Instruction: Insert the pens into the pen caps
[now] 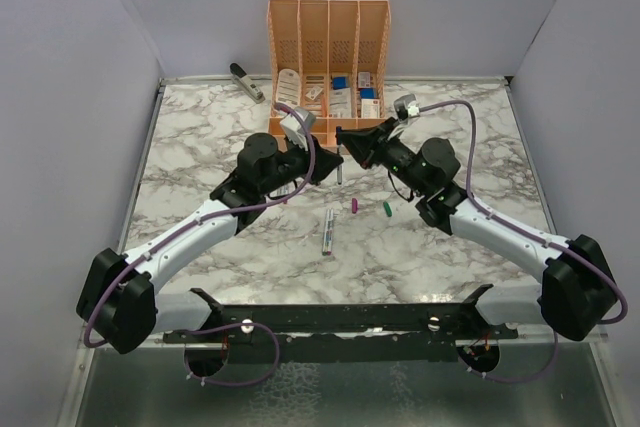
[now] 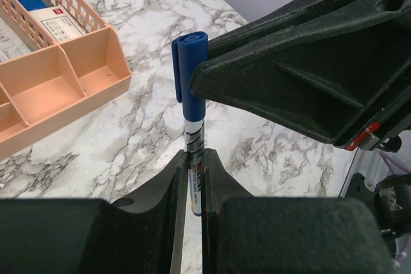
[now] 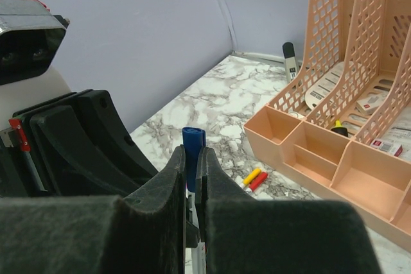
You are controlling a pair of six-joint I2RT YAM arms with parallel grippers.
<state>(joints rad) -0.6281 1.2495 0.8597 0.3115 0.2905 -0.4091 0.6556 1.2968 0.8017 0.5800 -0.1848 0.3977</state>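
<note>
My left gripper [image 2: 194,155] is shut on the lower barrel of a whitish-grey pen [image 2: 194,134], which sits upright in the left wrist view. A blue cap [image 2: 188,68] sits on that pen's top end. My right gripper [image 3: 191,153] is shut on this blue cap [image 3: 192,142]. In the top view the two grippers, left [image 1: 329,161] and right [image 1: 344,138], meet above the table's middle with the pen [image 1: 339,169] between them. Two bare pens [image 1: 328,230] lie side by side on the marble. A purple cap [image 1: 354,205] and a green cap [image 1: 387,209] lie to their right. A yellow cap [image 3: 252,175] and a red cap [image 3: 259,181] lie together near the organiser.
An orange organiser [image 1: 330,47] with stationery stands at the back centre, close behind both grippers; it also shows in the left wrist view [image 2: 96,56] and the right wrist view [image 3: 308,134]. A grey stapler [image 1: 247,80] lies at the back left. Grey walls enclose the table.
</note>
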